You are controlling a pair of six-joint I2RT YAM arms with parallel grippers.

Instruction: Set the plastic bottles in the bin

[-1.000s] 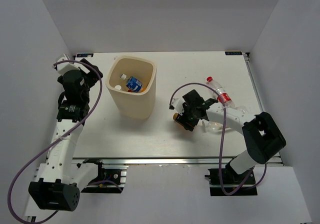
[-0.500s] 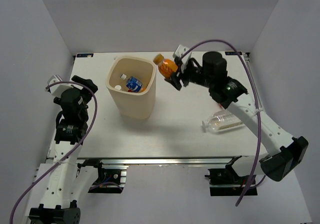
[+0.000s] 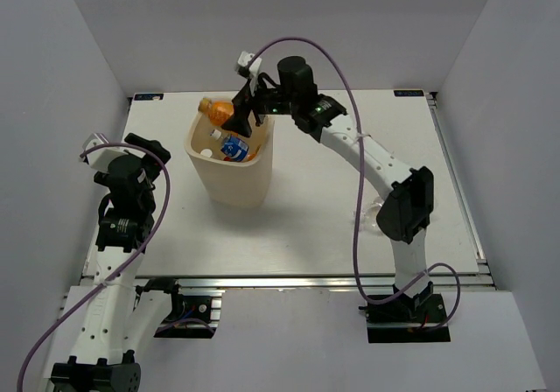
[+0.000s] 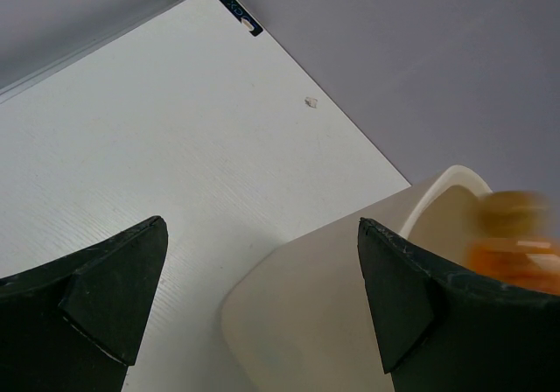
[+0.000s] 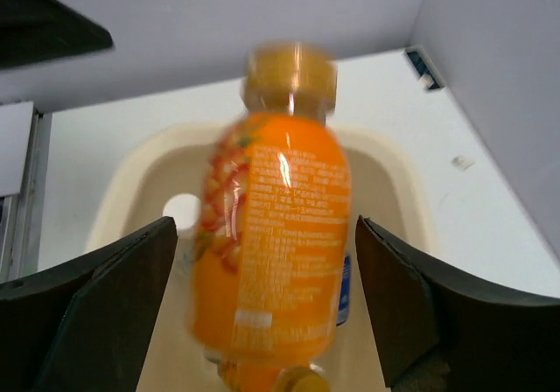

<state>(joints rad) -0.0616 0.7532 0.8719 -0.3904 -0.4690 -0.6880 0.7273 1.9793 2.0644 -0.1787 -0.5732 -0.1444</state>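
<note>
Jaws of the right gripper [image 5: 267, 261] are spread wide around a blurred orange bottle [image 5: 276, 208], brownish cap uppermost, above the cream bin [image 3: 232, 182]. The left gripper [image 4: 262, 234] gapes empty.

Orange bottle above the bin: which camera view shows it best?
The right wrist view: the orange bottle fills the frame between the fingers, label visible though blurred. Top external shows it small; left wrist shows only an orange blur.

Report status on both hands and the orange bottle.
Left hand open, empty, beside the bin. Right hand open over the opening. Orange bottle loose between its fingers, blurred. Nothing blocking the drop.
</note>
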